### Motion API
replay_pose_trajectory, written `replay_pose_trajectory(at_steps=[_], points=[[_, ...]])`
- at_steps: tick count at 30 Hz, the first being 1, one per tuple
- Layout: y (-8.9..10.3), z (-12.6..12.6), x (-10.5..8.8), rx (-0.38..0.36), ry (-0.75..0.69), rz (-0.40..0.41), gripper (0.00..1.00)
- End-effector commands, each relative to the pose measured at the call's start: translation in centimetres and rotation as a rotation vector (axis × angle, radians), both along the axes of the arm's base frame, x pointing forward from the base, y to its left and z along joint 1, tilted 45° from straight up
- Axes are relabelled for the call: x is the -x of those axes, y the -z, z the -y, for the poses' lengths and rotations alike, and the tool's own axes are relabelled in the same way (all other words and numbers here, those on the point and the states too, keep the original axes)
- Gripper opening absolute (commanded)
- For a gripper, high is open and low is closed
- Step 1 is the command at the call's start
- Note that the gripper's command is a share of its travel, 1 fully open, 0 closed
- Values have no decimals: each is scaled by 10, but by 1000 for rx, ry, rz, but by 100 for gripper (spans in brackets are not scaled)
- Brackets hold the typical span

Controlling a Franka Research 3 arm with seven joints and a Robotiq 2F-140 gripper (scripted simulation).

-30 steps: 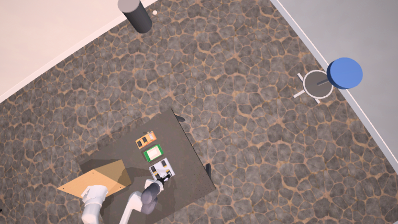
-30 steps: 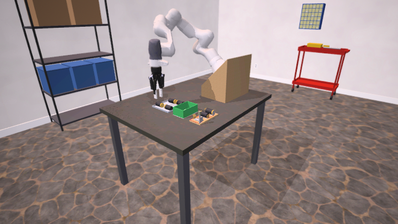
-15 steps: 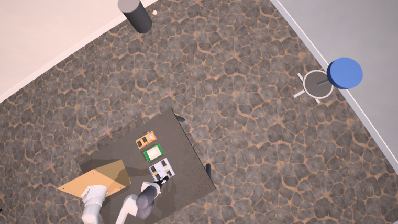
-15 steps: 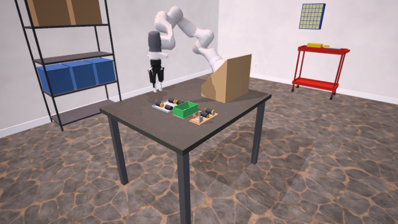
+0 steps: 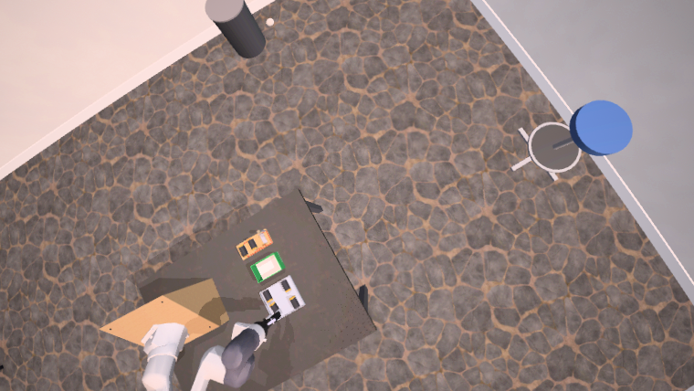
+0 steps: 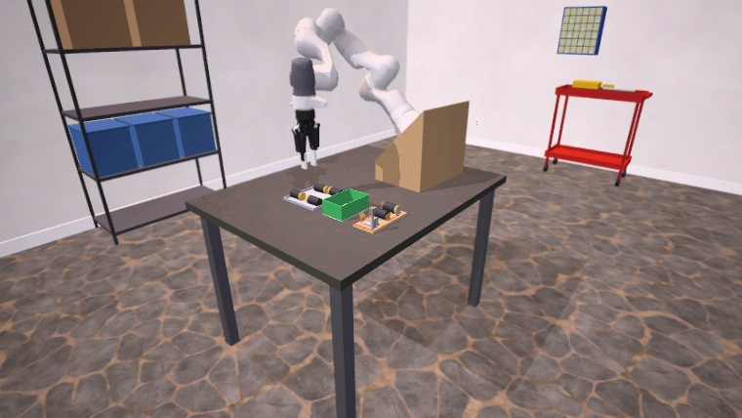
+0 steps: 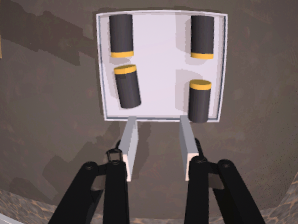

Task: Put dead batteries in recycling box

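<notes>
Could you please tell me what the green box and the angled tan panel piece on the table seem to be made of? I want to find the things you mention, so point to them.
The green box (image 5: 254, 272) (image 6: 333, 208) looks like matte plastic: evenly coloured, thin, smooth walls. The tan piece (image 5: 145, 320) (image 6: 443, 147) is probably unvarnished wood or cardboard, being dull brown.

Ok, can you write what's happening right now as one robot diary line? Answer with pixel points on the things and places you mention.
claw (image 5: 273, 319) (image 6: 309, 166) (image 7: 158, 127): part open, holding nothing | white tray (image 5: 281, 295) (image 6: 311, 207) (image 7: 159, 65): four batteries | green box (image 5: 255, 273) (image 6: 340, 206): upright, no battery seen inside

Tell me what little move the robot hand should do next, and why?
Maybe slide sideways toward the crooked battery, turning slightly. The hand is open and holds nothing, and its fingers aren't lined up with it. I can't tell if it's dead.
</notes>
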State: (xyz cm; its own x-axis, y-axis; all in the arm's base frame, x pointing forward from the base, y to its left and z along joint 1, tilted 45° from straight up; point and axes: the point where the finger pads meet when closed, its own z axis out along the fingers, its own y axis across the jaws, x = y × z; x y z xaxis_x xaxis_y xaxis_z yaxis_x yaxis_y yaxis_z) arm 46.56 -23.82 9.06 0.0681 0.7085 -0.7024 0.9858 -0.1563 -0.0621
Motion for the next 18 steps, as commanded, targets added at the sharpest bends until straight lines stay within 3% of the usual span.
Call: replay_pose_trajectory(at_steps=[1,6,18], points=[[3,-11,23,4,12,31,29],[6,-19,46,4,12,31,29],[6,-19,47,-2,-15,5,29]])
